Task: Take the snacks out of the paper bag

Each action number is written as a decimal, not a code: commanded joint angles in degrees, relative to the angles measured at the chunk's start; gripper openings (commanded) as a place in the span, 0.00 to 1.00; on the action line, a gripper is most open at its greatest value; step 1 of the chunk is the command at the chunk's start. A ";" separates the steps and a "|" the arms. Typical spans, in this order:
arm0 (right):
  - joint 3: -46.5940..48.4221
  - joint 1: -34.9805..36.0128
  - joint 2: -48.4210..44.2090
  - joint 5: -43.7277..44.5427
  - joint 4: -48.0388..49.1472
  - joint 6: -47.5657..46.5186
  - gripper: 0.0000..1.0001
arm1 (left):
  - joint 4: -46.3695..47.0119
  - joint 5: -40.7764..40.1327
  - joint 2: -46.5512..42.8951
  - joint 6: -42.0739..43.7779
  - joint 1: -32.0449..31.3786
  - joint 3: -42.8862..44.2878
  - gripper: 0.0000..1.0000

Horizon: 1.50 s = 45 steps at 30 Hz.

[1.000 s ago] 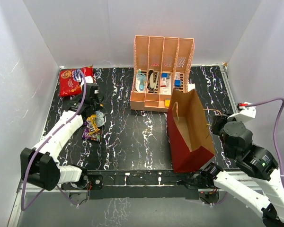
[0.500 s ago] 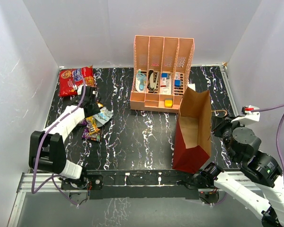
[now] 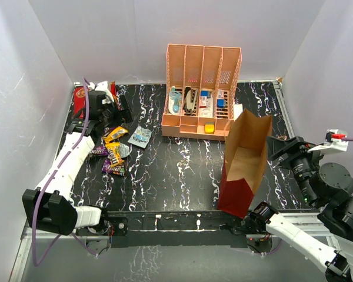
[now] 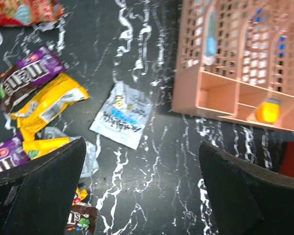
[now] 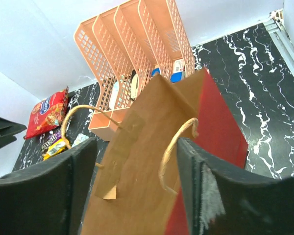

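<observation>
The left end effector hovers over the left side of the counter with its fingers spread wide and nothing between them. Below it lie the snacks: a silver-blue packet on its own, and purple and yellow packets clustered beside it, with the red cookie bag at the far edge. The paper bag stands upright on the right, well apart from them. The right end effector is just beside its rim, fingers also wide, gripping nothing.

The job looks nearly done. What remains is to confirm that the bag is empty, so the right arm should steady it by the rim rather than the twine handles and avoid tipping it toward the peach rack.

The overhead view looks into the bag's brown interior, and what shows of it seems bare. The right wrist view gives the rim, handles and part of the walls. The left wrist view alone makes the packets' printing readable.
</observation>
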 commanded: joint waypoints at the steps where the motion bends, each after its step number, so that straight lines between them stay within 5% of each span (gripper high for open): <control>1: 4.42 0.14 2.09 -1.28 -0.66 -1.08 0.74 | -2.68 10.19 -2.29 2.60 -0.09 5.41 0.98; 8: 7.98 0.19 3.76 -0.64 -1.23 -0.94 0.98 | -3.19 18.40 -3.36 3.02 -0.96 11.49 0.98; 26: 28.70 0.20 10.85 3.73 -1.14 -5.59 0.98 | -2.50 24.41 -2.67 6.94 -8.51 36.49 0.98; 34: 33.96 0.20 14.51 -2.77 8.99 -15.67 0.98 | 0.27 19.16 -5.87 6.42 -8.54 43.48 0.98; 45: 40.17 0.11 20.13 -9.89 15.14 -19.71 0.98 | 17.32 1.30 -18.61 9.77 -8.57 31.48 0.98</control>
